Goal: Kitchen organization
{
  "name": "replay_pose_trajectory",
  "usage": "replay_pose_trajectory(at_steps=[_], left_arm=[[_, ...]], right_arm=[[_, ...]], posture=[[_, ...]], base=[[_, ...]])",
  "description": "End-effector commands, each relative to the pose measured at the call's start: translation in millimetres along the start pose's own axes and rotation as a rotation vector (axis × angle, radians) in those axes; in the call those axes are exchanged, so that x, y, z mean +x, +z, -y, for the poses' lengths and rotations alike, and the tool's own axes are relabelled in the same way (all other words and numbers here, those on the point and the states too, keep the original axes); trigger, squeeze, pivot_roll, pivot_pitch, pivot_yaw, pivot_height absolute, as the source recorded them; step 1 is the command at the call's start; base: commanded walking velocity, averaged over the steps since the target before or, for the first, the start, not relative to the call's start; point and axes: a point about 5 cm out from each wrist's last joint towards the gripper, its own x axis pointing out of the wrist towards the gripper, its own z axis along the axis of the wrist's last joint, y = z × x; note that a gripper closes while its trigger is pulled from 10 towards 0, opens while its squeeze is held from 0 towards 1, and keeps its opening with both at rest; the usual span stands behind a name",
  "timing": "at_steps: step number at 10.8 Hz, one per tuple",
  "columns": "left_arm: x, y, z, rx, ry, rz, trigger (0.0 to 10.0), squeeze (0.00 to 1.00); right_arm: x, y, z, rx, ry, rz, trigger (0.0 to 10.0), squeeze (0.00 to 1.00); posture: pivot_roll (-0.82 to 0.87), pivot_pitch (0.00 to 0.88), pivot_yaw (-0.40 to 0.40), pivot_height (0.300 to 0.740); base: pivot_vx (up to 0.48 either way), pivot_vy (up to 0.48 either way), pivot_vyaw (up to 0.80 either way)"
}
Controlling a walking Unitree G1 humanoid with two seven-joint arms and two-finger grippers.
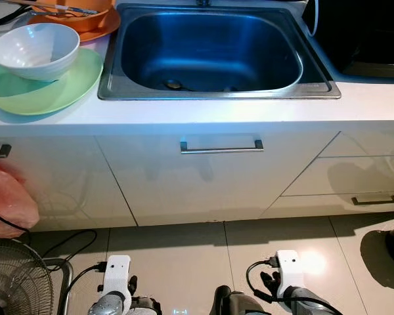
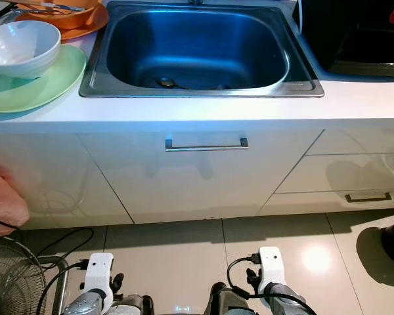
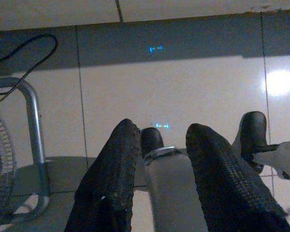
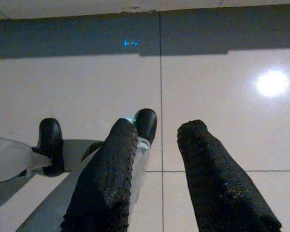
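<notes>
I'm looking down at a white countertop with a stainless sink set into it across the upper middle of the frame; its basin holds no dishes, and the drain sits low and left of centre. In the upper left corner a white bowl rests on a pale green plate, and just behind them an orange dish carries what look like utensils, too cropped to name. A dark appliance fills the upper right corner. Below the sink, a cabinet door has a horizontal metal handle, and drawers with another handle sit at the right. At the left edge a pink plastic bag hangs against the lower cabinet, with a fan and black cables in the lower left corner. Both arms hang low at the bottom of the frame. In the left wrist view the left gripper points at the floor, its two black fingers spread apart with nothing between them, the fan's metal stand to one side. In the right wrist view the right gripper likewise hangs over the tiles, fingers parted and empty.
</notes>
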Motion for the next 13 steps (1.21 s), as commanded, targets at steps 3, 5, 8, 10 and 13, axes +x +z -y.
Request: replay_pose_trajectory(at_steps=[3,5,8,10,13], left_arm=[[-1.0,-6.1,8.4,0.001,-0.018,-0.018,10.0,0.0],[-1.1,-6.3,7.7,-0.013,-0.008,-0.017,10.0,0.0],[-0.8,-4.6,0.8,-0.008,0.007,-0.019,10.0,0.0],[-0.6,-2.5,-4.7,0.004,0.017,-0.014,10.0,0.0],[-0.7,-2.2,-6.0,0.008,0.019,-0.014,10.0,0.0]], right_arm=[[-4.9,-8.2,12.6,0.024,-0.045,-0.016,10.0,0.0],[-5.0,-7.4,12.7,0.022,-0.042,-0.011,10.0,0.0],[-2.7,-5.2,5.8,0.006,-0.017,-0.006,10.0,0.0],[-0.9,-4.9,0.0,0.022,-0.007,-0.008,10.0,0.0],[-0.6,-4.8,-1.4,0.023,-0.004,-0.007,10.0,0.0]], posture=[[0.1,0.205,-0.067,0.74],[0.1,0.203,-0.076,0.74],[0.12,0.2,-0.057,0.74],[0.16,0.191,-0.03,0.74],[0.16,0.188,-0.024,0.74]], base=[[0.0,0.0,0.0],[0.0,0.0,0.0],[0.0,0.0,0.0],[0.0,0.0,0.0],[0.0,0.0,0.0]])
